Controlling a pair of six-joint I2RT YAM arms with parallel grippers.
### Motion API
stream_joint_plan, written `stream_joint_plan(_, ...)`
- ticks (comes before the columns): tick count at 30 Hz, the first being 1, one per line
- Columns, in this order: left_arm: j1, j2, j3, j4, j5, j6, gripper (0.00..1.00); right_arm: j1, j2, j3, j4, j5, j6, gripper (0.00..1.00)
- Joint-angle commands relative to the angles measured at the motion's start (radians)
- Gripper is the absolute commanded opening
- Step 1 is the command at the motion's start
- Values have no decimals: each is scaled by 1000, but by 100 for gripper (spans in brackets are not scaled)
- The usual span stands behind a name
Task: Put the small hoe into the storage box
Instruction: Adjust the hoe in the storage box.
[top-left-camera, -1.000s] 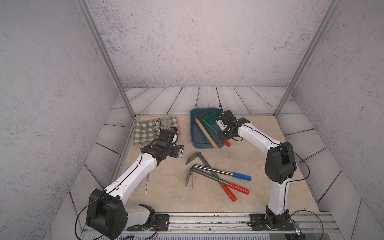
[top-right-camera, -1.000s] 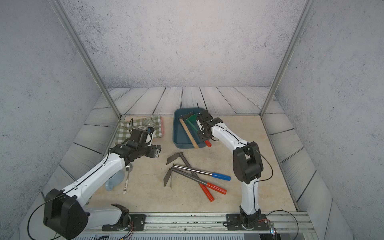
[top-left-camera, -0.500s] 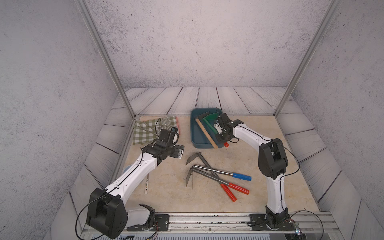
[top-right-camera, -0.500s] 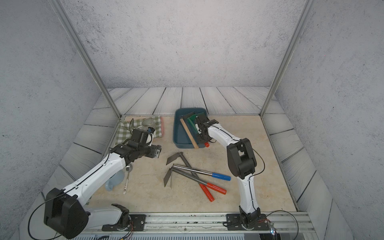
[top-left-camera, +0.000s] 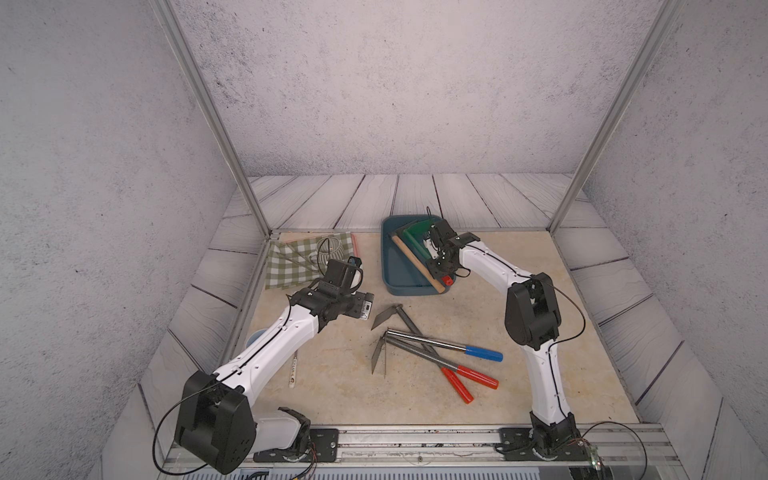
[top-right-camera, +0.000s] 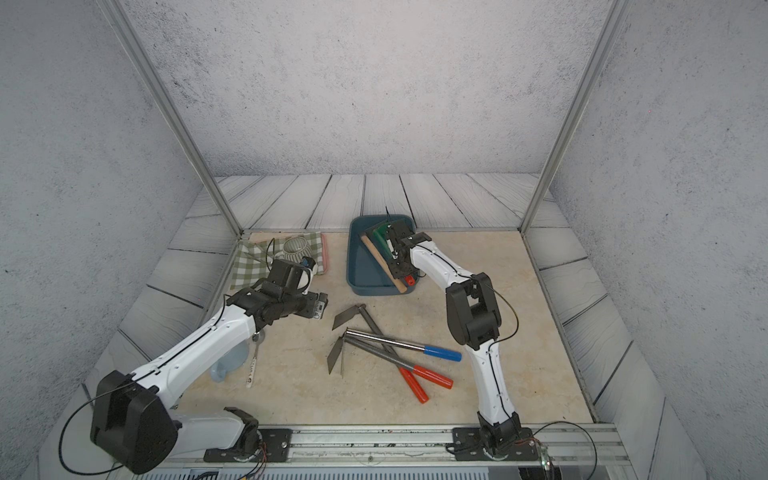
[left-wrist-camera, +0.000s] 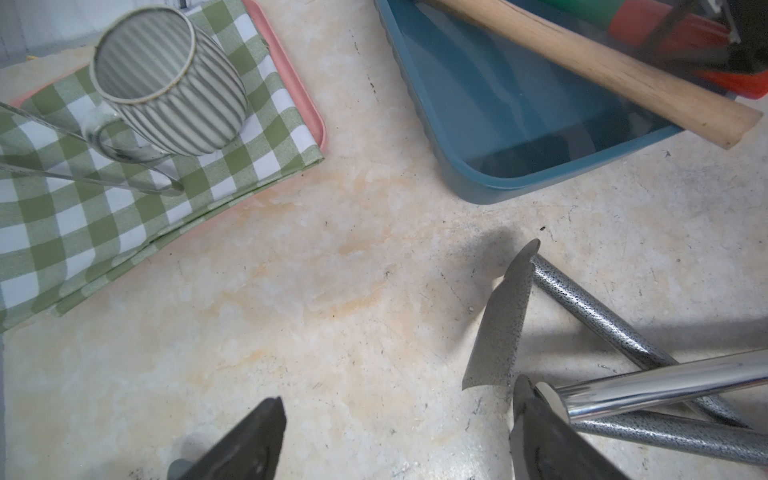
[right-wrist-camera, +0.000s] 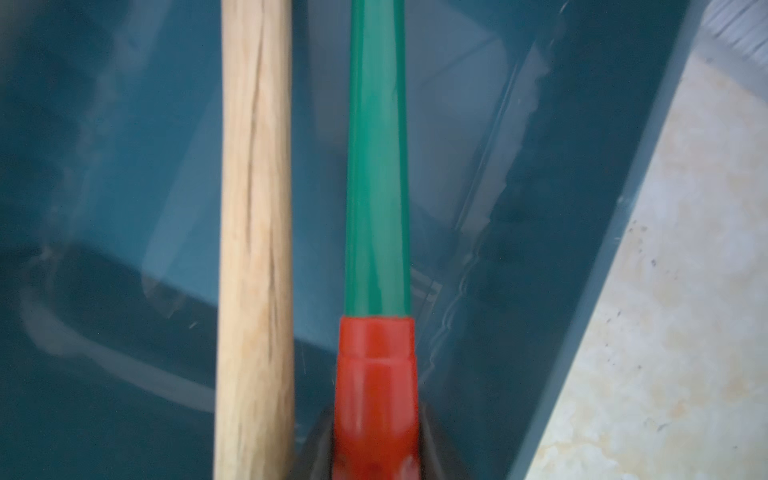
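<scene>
Inside the storage box (top-left-camera: 398, 272), at the far middle of the surface (top-left-camera: 332, 374), the small hoe (right-wrist-camera: 376, 187) lies slantwise. Its green blade is up against the far wall and its red grip reaches the near right corner, where it seems to sit at or on the rim. It lies just beside a wooden-handled hoe (top-left-camera: 415, 264), and the right wrist view shows the two handles nearly parallel, with a thin gap between them.

The right hand (top-left-camera: 440, 266) straddles the red grip with its fingers close on either side. That view is blurred, so I cannot tell whether they are pressing or already slack.

The step in hand looks like the release. To do it well, the grip end should settle fully below the rim before the fingers part. The fingers should then spread wide and rise straight up, so the handle neither drags along nor nudges its wooden neighbour.

The small hoe has a glossy green shaft that tapers slightly, and a ridged collar joins it to a smooth red plastic grip.

Nearer, three more hoes (top-left-camera: 419, 345) lie crossed on the surface. The left hand (left-wrist-camera: 397, 399) hovers by their blades, fingers apart and empty.
</scene>
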Motion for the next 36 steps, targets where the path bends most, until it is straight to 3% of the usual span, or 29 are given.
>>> stream_joint_plan(1,-9,9,13,-8,-5,-7,91,-4,-15,14,9,47,16,49)
stream_joint_plan(4,-11,9,11,-8,-7,-8,91,-4,-67,-25,35,57,31,59)
stream_joint_plan(9,-13,16,13,-4,-2,-10,91,-4,-144,-37,14,66,58,61)
stream_joint_plan(13,-13,27,26,0,-8,-7,91,-15,-166,-21,-53,147,113,63)
stream_joint_plan(21,-13,219,307,-129,-6,-67,87,-65,-87,110,-168,156,188,62)
stream_joint_plan(36,-10,460,412,4,19,-148,86,-128,70,219,-190,9,216,56)
